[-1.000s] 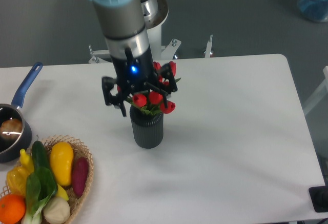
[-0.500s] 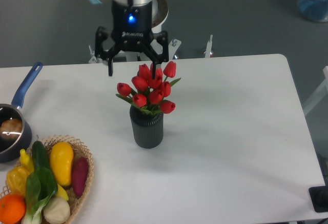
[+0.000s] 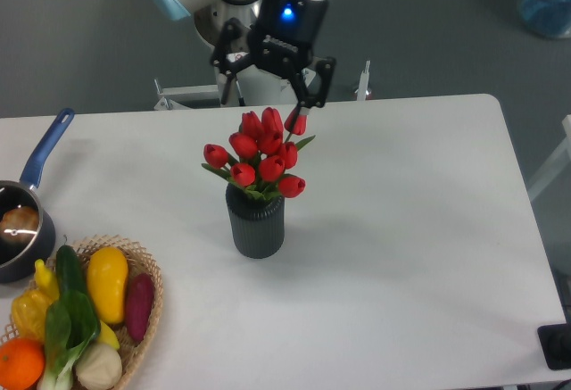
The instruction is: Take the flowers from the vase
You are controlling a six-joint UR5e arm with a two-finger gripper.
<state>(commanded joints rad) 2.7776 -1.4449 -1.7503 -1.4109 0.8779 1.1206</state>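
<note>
1. Camera view: gripper [image 3: 270, 94] hangs above and behind the flowers [image 3: 259, 156], fingers spread, holding nothing.
2. Flowers sit upright in the vase [image 3: 256, 224], mid-table [image 3: 419, 229].

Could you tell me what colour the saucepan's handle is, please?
Blue: the saucepan's handle shows clearly in the fixed camera view.

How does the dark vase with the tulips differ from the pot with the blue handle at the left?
The vase is a tall ribbed cylinder with no handle; the pot is low and wide with a long blue handle. The vase stands near the table's middle, whole in view; the pot sits at the left edge, partly cut off. The vase holds red tulips; the pot holds something pale brown. Both are dark and stand upright on the white table.
</note>
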